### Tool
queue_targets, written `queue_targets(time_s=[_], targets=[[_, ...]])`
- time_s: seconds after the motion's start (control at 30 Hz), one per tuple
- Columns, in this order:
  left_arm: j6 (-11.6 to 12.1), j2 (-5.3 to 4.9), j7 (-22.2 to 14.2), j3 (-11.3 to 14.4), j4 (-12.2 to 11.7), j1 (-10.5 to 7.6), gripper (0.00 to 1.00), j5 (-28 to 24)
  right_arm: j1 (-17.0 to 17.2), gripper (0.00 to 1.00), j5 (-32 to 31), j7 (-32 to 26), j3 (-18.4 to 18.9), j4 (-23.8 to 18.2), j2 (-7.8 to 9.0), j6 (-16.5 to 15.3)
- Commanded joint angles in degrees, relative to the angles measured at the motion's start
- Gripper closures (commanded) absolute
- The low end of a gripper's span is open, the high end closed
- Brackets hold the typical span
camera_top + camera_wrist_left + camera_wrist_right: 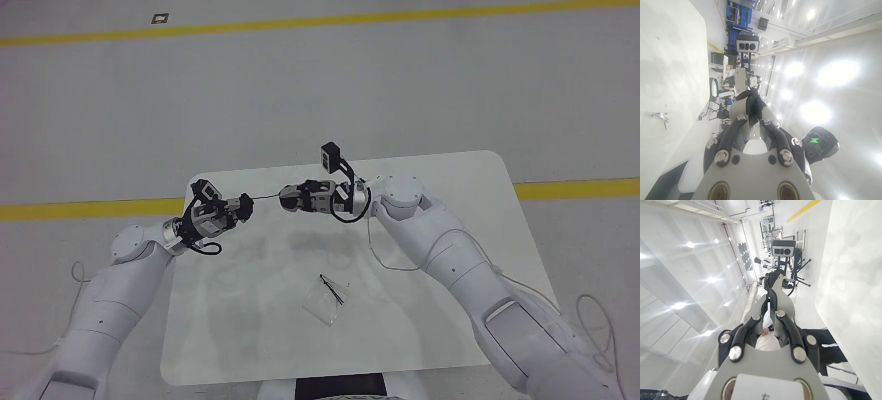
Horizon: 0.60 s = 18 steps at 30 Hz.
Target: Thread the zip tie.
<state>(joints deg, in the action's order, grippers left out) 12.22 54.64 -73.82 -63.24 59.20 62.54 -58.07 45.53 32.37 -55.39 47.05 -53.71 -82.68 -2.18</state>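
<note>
**Zip tie held in the air between two clenched grippers**

The zip tie shows in the top view as a thin dark line just left of the frame's centre. It runs almost level, well above the table. Its left end meets the tips of the left gripper, whose fingers are pinched together on it. Its right end meets the right gripper, which is likewise clamped on the strip. The two grippers face each other tip to tip, near one another but apart, with the tie bridging the gap. In each wrist view the dark finger pads sit pressed close, and the other arm's wrist camera looks back from beyond them.

Lower in the top view, right of centre, a clear bag lies flat on the table. A few dark strips rest at its upper end.
</note>
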Motion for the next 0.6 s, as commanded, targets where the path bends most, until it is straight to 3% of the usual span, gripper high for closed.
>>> queue_targets(time_s=[0.0,0.57], targets=[[0.00,0.00,0.00,0.00,0.00,0.00,1.00,0.00,-0.01,0.96,-0.09,0.02,0.12,0.01,-0.04,0.05],[0.00,0.00,0.00,0.00,0.00,0.00,1.00,0.00,0.86,0.86,-1.17,0.56,1.68,-0.76,0.00,0.72]])
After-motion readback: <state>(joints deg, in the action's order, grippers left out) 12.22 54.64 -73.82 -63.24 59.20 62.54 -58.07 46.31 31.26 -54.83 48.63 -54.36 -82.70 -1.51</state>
